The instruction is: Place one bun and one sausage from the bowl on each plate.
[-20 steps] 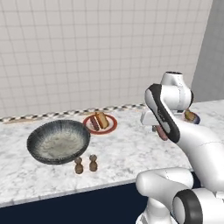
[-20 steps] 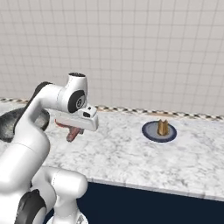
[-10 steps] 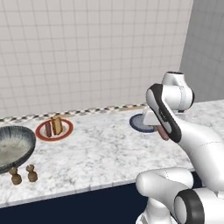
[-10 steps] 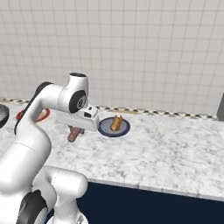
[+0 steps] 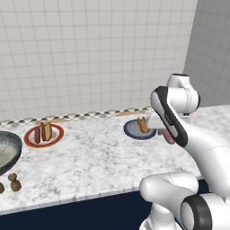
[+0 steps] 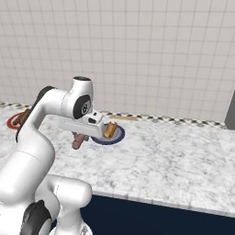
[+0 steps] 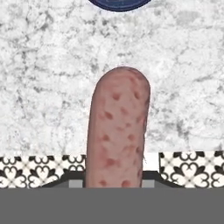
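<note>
Marble counter spreads wide beneath me, tiled wall behind it. No brand, label or lettering readable anywhere; the only pattern is the black-and-white ornamental strip along the wall's foot.

The bowl sits far off to my side at the counter's end, well apart from me; nothing can be made out inside it from here. The red-rimmed plate lies between the bowl and me, already carrying a bun and a sausage side by side. Two small brown shakers stand near the bowl's front edge.

The navy plate is close ahead of my jaws, just past the tip of what I carry. A second bun rests on it, tilted up rather than lying flat.

My gripper is clamped on the second sausage; it sticks straight out forward from between my fingers, well above the counter, its free end pointing at the plate's near rim.

Judgement on the step: this looks like the final placement. I am short of the plate. To do it well, carry forward until the sausage's whole length is over the navy disc, aim for the bare side beside the bun rather than on top of it, come down low before letting go. It is round and slim, so a drop from height would likely roll it off the flat plate.
</note>
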Robot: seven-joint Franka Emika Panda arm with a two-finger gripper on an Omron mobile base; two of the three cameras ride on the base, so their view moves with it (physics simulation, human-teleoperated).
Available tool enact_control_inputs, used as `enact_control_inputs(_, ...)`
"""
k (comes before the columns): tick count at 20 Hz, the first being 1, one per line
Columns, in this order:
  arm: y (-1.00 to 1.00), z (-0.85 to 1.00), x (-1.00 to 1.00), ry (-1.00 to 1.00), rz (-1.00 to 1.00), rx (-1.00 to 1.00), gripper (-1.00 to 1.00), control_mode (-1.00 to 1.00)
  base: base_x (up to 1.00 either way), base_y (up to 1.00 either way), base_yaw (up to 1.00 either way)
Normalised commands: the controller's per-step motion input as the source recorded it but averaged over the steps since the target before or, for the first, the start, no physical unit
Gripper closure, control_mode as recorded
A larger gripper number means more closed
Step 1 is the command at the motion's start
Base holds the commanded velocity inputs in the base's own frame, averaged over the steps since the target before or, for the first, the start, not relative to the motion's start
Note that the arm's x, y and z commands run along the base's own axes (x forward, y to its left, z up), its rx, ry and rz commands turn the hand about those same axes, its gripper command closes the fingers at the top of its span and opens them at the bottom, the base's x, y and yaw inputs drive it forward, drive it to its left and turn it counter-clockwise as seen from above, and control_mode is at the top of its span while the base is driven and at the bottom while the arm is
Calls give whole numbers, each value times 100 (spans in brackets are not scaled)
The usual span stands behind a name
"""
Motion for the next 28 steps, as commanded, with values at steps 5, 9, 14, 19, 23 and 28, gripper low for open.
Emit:
enact_control_inputs(5, 0, 0, 22, 0, 0, 0, 100, -100, 15, -1, 0)
enact_control_inputs(9, 8, -3, 93, 0, 0, 0, 100, -100, 0, 0, 0)
enact_control_inputs(14, 10, -14, 100, 0, 0, 0, 100, -100, 0, 0, 0)
enact_control_inputs(19, 12, -27, 73, 1, 0, 0, 100, -100, 0, 0, 0)
enact_control_inputs(23, 12, -62, 67, 0, 0, -1, 100, -100, 0, 0, 0)
enact_control_inputs(28, 3, -48, 55, 4, 0, -1, 100, -100, 0, 0, 0)
